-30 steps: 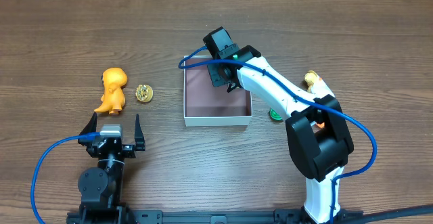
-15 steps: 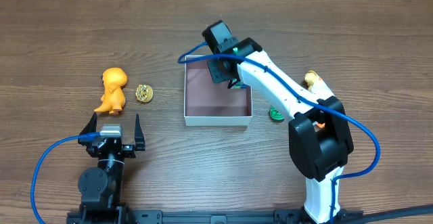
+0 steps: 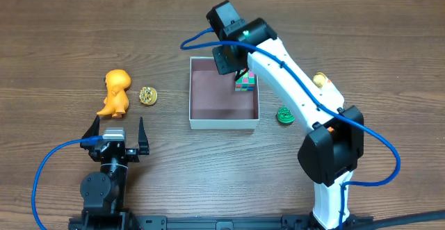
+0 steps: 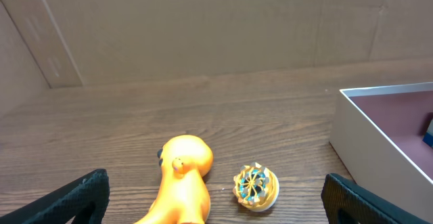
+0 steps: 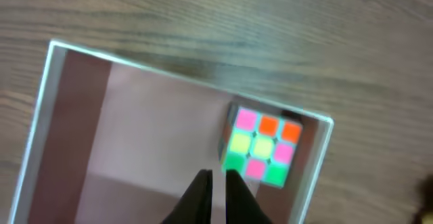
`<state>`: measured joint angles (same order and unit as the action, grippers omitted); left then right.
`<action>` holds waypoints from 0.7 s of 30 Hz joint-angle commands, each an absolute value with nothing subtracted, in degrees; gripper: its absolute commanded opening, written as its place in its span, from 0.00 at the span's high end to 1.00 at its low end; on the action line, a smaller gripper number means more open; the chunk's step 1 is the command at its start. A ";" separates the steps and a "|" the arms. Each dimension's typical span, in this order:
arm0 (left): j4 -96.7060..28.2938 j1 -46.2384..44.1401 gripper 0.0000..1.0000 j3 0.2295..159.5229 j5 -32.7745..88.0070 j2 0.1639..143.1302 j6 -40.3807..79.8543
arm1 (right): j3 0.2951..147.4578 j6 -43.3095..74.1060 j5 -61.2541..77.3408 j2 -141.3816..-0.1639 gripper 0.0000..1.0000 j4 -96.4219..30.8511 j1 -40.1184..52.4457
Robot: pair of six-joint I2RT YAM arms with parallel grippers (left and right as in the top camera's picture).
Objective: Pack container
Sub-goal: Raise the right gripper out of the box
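I count one shallow square white-walled container with a pinkish-brown floor point(image 3: 208, 94), and it lies directly under my right gripper point(image 5: 216, 183), whose two fingers are pressed together with nothing between them. One multicoloured puzzle cube point(image 3: 245, 81) sits inside the container, in a corner, just beside those closed fingertips and apart from them. My left gripper point(image 3: 116, 129) is held above the brown wooden table point(image 3: 69, 35) with its fingers spread wide and empty. Just ahead of it lie two toys: one orange plastic dinosaur point(image 4: 183, 176) and one small round gold-and-teal toy point(image 4: 256, 186), side by side. Beside the right arm, outside the container, I see one small green round toy point(image 3: 284, 115) and one yellowish piece point(image 3: 319, 80), partly hidden by the arm.
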<state>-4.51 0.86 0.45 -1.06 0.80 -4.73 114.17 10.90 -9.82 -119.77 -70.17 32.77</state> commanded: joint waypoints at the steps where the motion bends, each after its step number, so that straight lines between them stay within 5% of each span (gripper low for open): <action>1: -4.40 1.21 0.00 0.27 -0.21 0.64 -4.25 | 119.92 13.89 -9.80 -119.26 0.90 -75.79 32.88; 7: -4.40 1.21 0.00 0.27 -0.21 0.64 -4.25 | 119.96 15.25 -9.15 -119.28 0.96 -83.40 32.69; 21: -4.38 1.21 0.00 0.27 -0.21 0.64 -4.25 | 110.69 15.25 -6.24 -119.28 0.96 -77.17 30.02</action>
<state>-4.51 0.86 0.45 -1.06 0.80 -4.73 113.03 14.79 -8.36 -119.77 -78.24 31.55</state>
